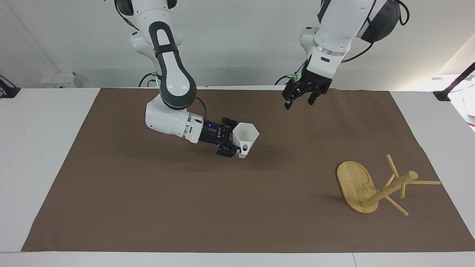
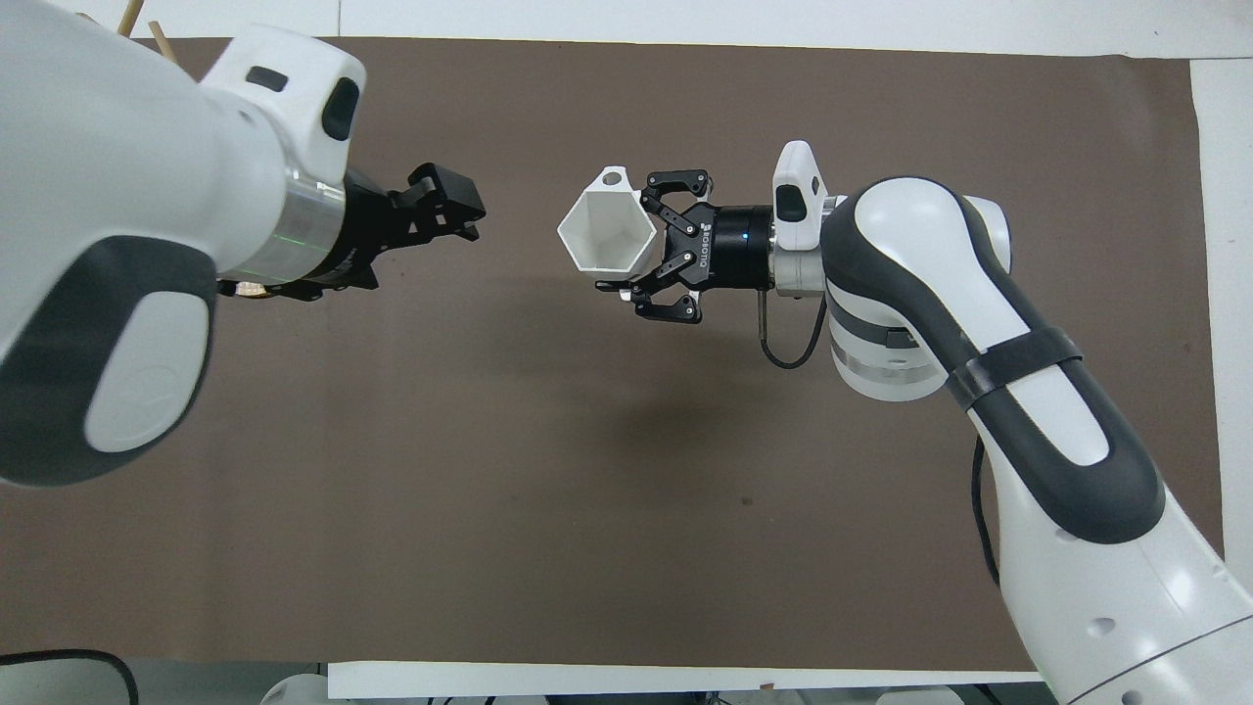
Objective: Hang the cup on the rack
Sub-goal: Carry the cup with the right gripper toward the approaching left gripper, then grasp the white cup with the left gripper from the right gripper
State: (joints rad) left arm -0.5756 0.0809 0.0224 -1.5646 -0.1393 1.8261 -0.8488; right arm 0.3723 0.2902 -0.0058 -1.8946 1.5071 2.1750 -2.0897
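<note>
Plainly, the step in hand is a carry toward a handover. The right claw (image 1: 237,142) is clamped on the cup (image 1: 247,137), gripping it by its side so the open mouth points up; the looped handle hangs at the underside in the facing view. The cup is up in the air over the middle of the brown mat (image 1: 185,207). The left claw (image 1: 300,101) hangs over the mat with its fingers spread wide and nothing in them, aimed toward the cup.

The rack (image 1: 374,185) stands on the mat at the left arm's end, well apart from both claws, its pegs all bare.

To do this well, I judge the right arm should hold the cup level and steady while the left claw comes around the rim or body, leaving the handle loop free for a peg. The right claw should let go only once the left has closed.

Count: one cup, one rack, two arms, two claws, one mat.
</note>
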